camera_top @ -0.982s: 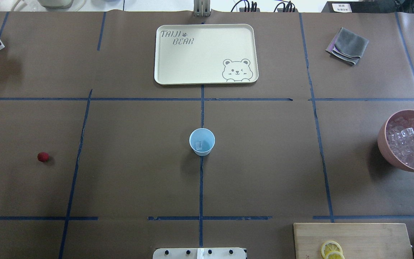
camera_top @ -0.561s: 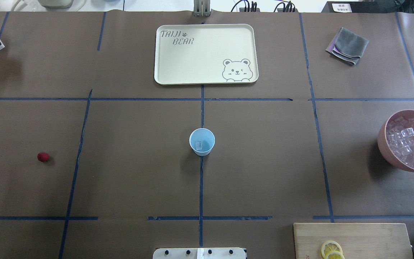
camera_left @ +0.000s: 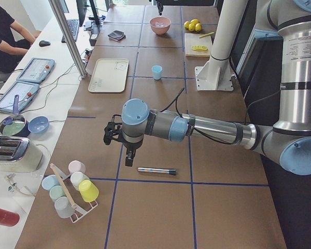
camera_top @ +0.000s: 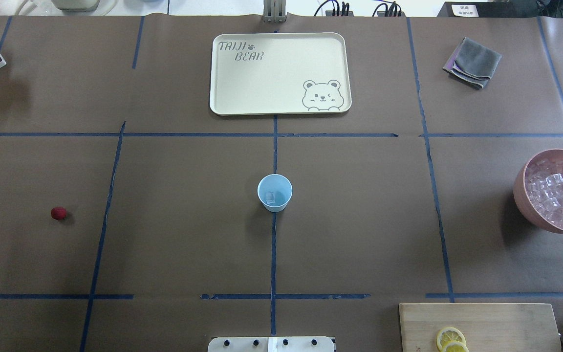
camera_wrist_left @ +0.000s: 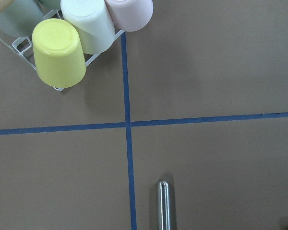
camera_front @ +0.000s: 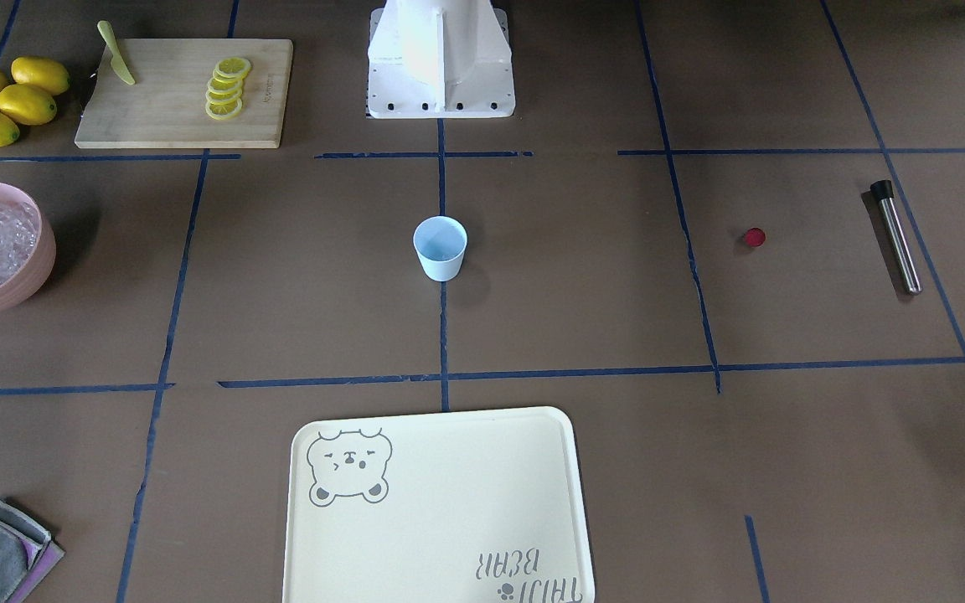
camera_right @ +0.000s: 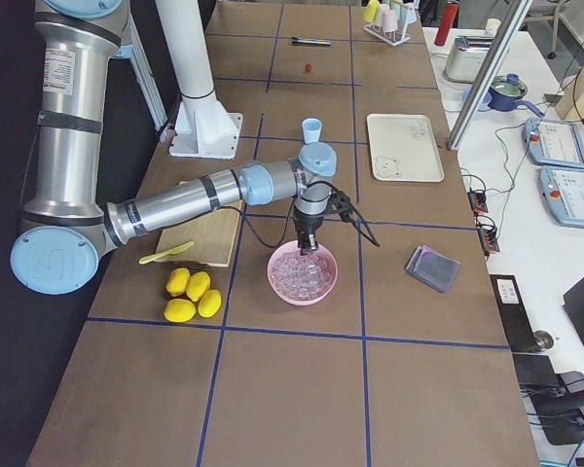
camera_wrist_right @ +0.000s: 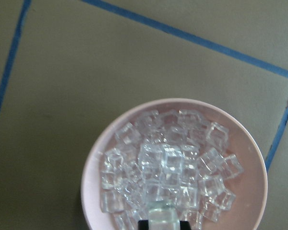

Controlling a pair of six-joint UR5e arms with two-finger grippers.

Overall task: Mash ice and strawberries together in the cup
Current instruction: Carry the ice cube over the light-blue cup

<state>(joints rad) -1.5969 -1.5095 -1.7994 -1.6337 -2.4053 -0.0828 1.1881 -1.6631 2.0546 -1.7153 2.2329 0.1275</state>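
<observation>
Front view: the cup stands mid-worktop. The strawberry lies well apart toward the robot's left, near a metal muddler.

Overhead: one ice cube sits in the cup.

Left side view: I cannot tell whether the left claw is spread or pressed together.

Right wrist view: the right claw pinches a second ice cube over the pink bowl.

Strawberry and mashing remain.

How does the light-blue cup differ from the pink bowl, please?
The cup is small, pale blue and tapered; the bowl is much larger, pink and rounded. The cup holds a single ice cube; the bowl is heaped with cubes. The cup stands at the table's centre, the bowl near its edge. Both stand upright and hold ice.
</observation>
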